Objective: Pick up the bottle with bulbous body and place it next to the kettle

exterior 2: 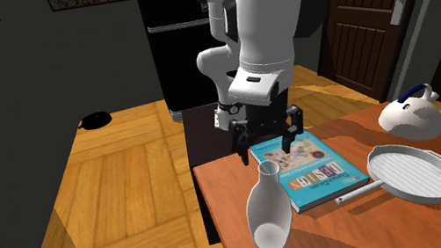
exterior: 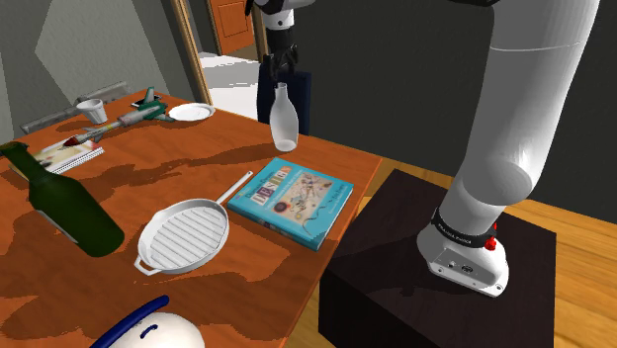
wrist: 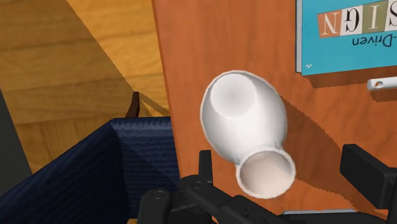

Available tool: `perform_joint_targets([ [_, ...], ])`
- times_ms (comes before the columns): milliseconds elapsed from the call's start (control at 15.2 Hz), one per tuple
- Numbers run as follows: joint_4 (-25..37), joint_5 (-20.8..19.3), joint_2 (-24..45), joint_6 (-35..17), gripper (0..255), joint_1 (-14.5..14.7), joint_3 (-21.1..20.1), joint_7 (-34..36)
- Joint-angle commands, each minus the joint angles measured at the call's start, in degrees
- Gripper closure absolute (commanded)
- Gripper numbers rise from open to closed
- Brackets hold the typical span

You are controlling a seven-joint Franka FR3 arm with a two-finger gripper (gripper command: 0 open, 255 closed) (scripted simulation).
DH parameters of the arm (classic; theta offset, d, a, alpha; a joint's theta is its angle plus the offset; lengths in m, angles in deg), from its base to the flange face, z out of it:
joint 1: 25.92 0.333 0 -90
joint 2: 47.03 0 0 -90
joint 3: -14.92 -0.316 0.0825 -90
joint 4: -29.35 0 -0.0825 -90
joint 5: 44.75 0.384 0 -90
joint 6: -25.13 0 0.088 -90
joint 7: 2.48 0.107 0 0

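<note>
An all-black two-finger gripper on a white arm hangs just above a white bottle with a bulbous body and narrow neck. The bottle stands upright close to the edge of an orange-brown wooden table. In the wrist view the fingers stand wide apart on either side of the bottle's open mouth without touching it. The mouth shows a pale, plain inside. Near the bottle lies a teal hardcover book. Beside the book rests a white ridged grill pan, its long handle running along the book's edge and its ridged floor facing up. A white kettle with a blue handle sits beyond the pan, well apart from the bottle. At the shoulder view's left a dark green bottle stands upright. A small white plate and a small white cup stand farther back.
</note>
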Motion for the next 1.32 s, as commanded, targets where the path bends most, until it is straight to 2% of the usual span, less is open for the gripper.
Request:
perform_joint_targets([
  [0, 0.19, 0.23, 1.30, -1.14, 0, -0.17, 0.03, -0.29],
  [396, -2.79, 0.34, 2.28, -5.10, 0, -0.22, 0.01, -0.36],
  [858, -2.77, 0.34, 2.29, -5.08, 0, -0.22, 0.01, -0.36],
  [924, -2.77, 0.34, 2.29, -5.08, 255, -0.22, 0.01, -0.36],
  [1254, -2.75, 0.34, 2.30, -5.08, 255, -0.22, 0.01, -0.36],
])
